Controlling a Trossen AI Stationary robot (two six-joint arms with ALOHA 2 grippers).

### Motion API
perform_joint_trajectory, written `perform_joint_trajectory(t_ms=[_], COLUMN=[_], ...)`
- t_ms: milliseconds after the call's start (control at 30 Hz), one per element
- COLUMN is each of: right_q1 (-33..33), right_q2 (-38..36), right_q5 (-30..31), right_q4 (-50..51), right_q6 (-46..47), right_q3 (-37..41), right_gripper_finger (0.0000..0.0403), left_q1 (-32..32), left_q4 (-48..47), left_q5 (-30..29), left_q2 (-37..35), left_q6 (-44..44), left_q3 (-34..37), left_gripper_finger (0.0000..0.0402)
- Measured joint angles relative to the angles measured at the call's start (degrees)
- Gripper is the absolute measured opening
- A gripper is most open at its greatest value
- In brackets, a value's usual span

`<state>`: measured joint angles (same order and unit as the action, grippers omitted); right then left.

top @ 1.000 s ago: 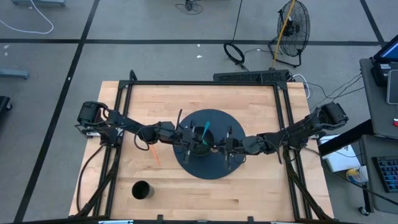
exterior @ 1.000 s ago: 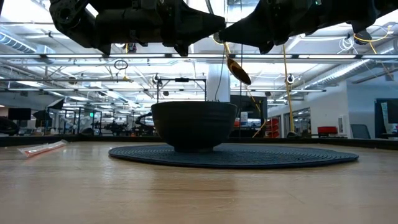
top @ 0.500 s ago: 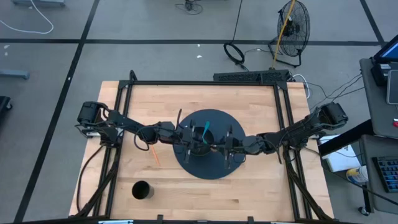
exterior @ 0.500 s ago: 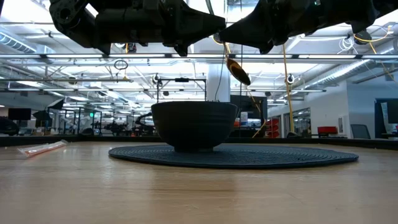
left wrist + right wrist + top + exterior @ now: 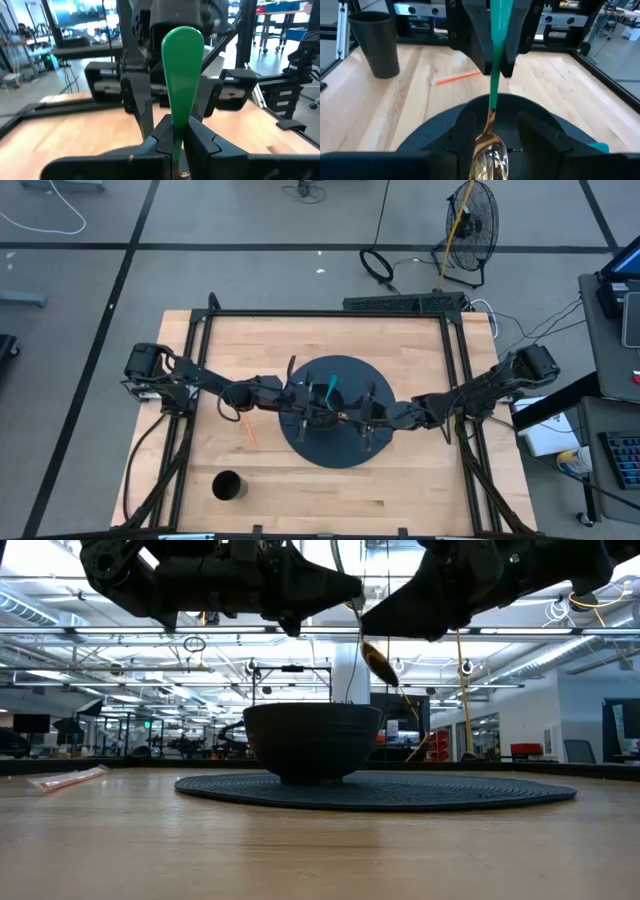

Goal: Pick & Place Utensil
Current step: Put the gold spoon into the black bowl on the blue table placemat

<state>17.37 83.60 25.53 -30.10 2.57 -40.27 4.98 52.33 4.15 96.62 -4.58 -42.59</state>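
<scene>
A spoon with a green handle and a gold bowl hangs over the black bowl, which stands on the round dark mat at the table's middle. My left gripper reaches in level from the left and is shut on the spoon's handle. My right gripper faces it from the right and is open. Its fingers stand on either side of the spoon's gold bowl without touching it. My left gripper pinches the lower part of the spoon's green handle between its two fingers, coming level from the table's left, across the handle. The spoon stands steeply, handle end up, its gold bowl hanging below the fingers, clear of the black bowl.
A black cup stands near the table's front left. An orange straw lies on the wood left of the mat. Black frame rails run along the table's far and side edges.
My right gripper has opened and let go of the spoon's gold end, tipping slightly down. The spoon's gold bowl has swung a little lower and hangs steeper from my left gripper, which kept still.
</scene>
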Motion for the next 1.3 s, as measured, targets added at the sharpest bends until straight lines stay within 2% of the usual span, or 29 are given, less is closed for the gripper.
perform_joint_trajectory(t_ms=[300,500,633,833,933,1100,1300], right_q1=[0.0,1.03,2.71,5.01,5.53,6.03,5.99], right_q2=[-6.03,-12.16,-15.32,-19.35,-21.25,-23.56,-24.7], right_q5=[0.32,0.25,0.19,0.19,0.52,4.62,5.99], right_q4=[12.01,18.39,20.49,23.8,25.58,29.3,32.66], right_q6=[4.34,6.86,6.84,6.84,6.67,5.71,5.53], right_q3=[-0.02,-0.03,-0.04,-0.04,-0.04,-0.04,-0.04], right_gripper_finger=[0.0171,0.0167,0.0161,0.016,0.0157,0.0155,0.0155], left_q1=[-1.23,-2.33,-3.77,-7.75,-9.38,-11.5,-11.89], left_q4=[-10.32,-16.45,-20.32,-24.83,-25.82,-25.03,-27.58], left_q5=[-1.28,-3.6,-4.15,2.29,4.46,10.66,11.14], left_q2=[-4.1,-8.13,-10.18,-10.51,-10.5,-10.49,-10.49], left_q6=[1.75,2.78,6.05,13.86,17.02,21.85,23.12], left_q3=[0.02,-0.04,-0.04,-0.02,-0.02,-0.02,-0.01], left_gripper_finger=[0.0018,0.0028,0.0018,0.0019,0.0032,0.002,0.0018])
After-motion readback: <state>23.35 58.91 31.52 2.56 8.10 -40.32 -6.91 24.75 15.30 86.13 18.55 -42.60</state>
